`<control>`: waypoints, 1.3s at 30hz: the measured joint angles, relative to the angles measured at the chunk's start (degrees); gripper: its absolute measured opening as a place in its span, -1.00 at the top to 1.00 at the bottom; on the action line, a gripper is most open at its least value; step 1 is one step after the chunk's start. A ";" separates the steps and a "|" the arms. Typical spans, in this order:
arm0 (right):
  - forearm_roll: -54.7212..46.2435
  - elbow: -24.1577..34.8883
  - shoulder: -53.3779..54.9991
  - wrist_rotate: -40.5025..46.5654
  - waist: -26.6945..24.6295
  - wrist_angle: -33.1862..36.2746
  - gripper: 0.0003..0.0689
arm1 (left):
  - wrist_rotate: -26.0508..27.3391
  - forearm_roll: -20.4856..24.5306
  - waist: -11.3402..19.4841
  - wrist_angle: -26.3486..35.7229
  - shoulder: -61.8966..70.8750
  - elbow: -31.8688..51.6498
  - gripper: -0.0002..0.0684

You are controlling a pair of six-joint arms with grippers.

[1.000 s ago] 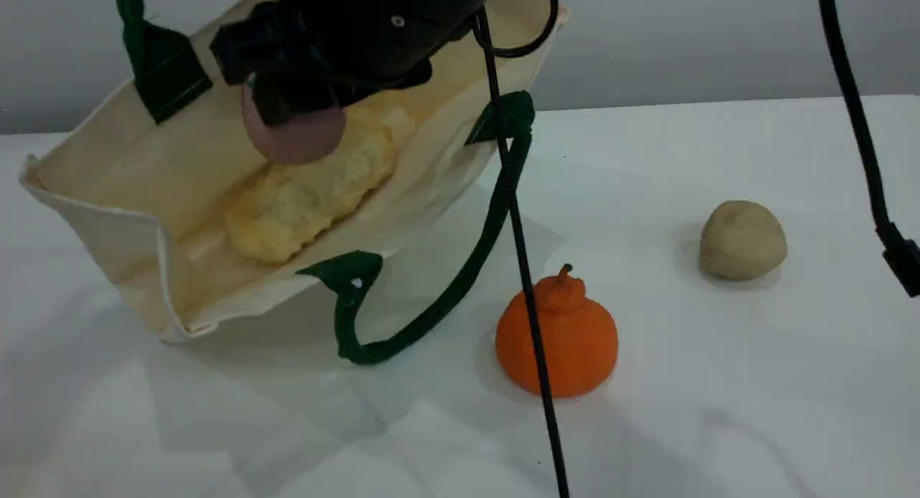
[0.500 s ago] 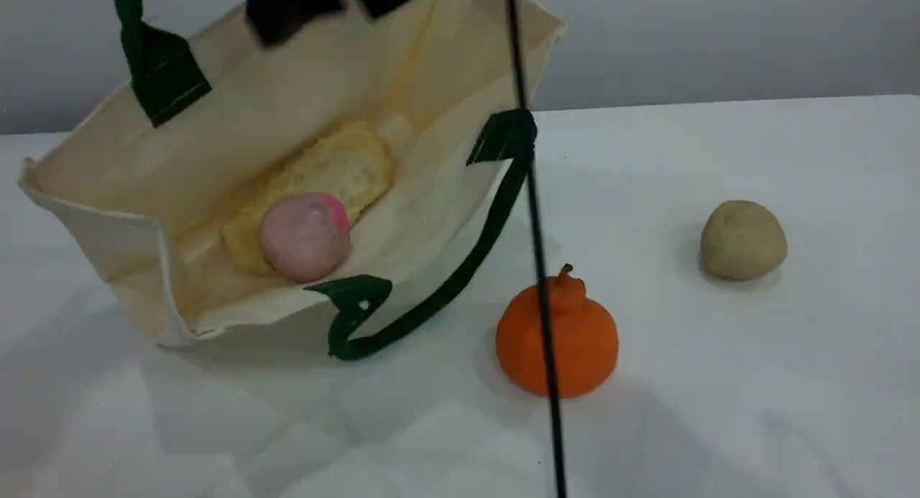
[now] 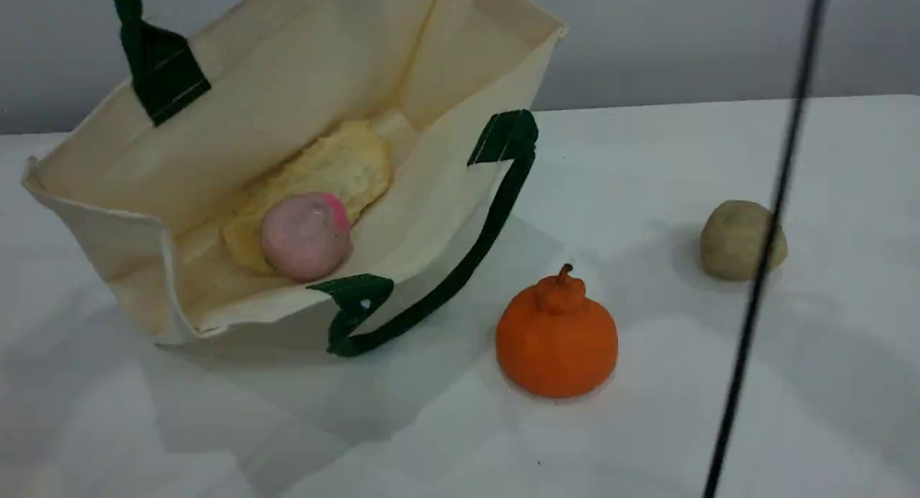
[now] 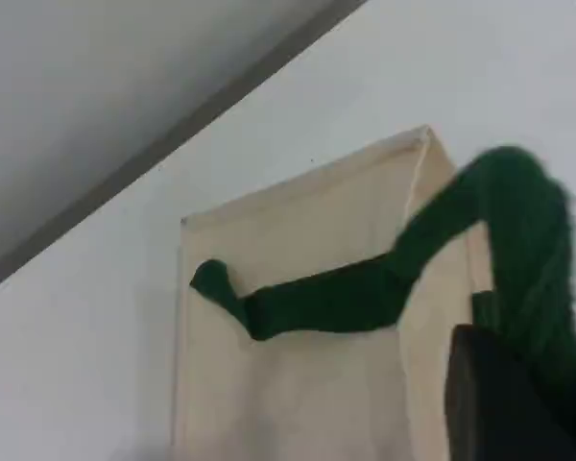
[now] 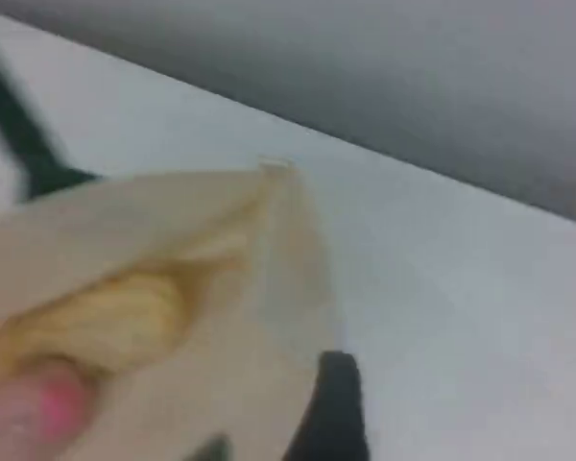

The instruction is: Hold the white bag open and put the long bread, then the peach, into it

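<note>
The white bag [image 3: 445, 196] lies tilted with its mouth wide open, its far handle [image 3: 154, 70] pulled up taut out of the scene view. Inside it, the long bread [image 3: 338, 169] rests pale side up, and the peach [image 3: 305, 236] sits on the loaf's near end. In the left wrist view, the green handle [image 4: 365, 298] runs into my left gripper [image 4: 518, 384], which is shut on it. The right wrist view is blurred. It looks down at the bag [image 5: 269, 288], the bread [image 5: 106, 322] and the peach [image 5: 29, 418]. My right gripper [image 5: 278, 432] hangs open and empty above them.
An orange fruit with a stem knob [image 3: 557, 336] stands right of the bag's slack near handle [image 3: 460, 268]. A beige lump [image 3: 740, 239] lies farther right. A black cable [image 3: 762, 268] hangs down in front of the lump.
My right gripper let the peach go onto the bread and rose out of the scene view. Its black cable swung from beside the bag to the far right.
</note>
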 joint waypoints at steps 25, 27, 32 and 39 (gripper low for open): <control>-0.93 0.00 -21.38 1.94 -9.54 15.57 -0.71 | -14.06 19.51 0.00 0.29 -13.36 0.37 -0.74; -2.00 0.00 -25.17 3.51 -9.38 17.94 -0.71 | -16.68 20.99 0.00 0.23 -15.76 1.27 -0.73; -2.28 0.00 -34.68 4.29 -9.38 23.40 -0.71 | -20.56 25.68 0.00 0.23 -23.62 6.77 -0.73; -3.43 0.00 -48.71 5.54 -9.38 32.99 -0.71 | -22.77 26.25 0.00 0.17 -38.56 20.43 -0.73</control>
